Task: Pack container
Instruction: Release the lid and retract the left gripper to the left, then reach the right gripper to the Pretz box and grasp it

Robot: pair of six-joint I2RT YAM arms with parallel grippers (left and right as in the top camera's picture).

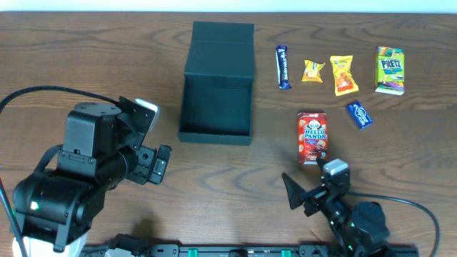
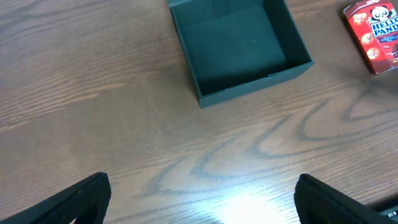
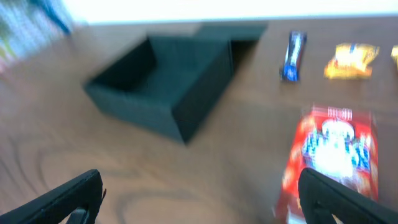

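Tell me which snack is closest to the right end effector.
The red Hello Panda box, just ahead of the right end effector; the other snacks lie farther back.

Even, fairly bright light fills the overhead view, sharp from edge to edge; the arms (image 1: 86,164) cast only soft, faint shadows on the wooden tabletop (image 1: 235,171). The left wrist view is also crisp, with a pale patch of glare on the wood low in the middle, between dark, shadowed fingers (image 2: 74,202). The right wrist view is smeared with blur: the container (image 3: 161,87) and red snack box (image 3: 333,162) lose their edges, and a white overexposed band runs along the top.
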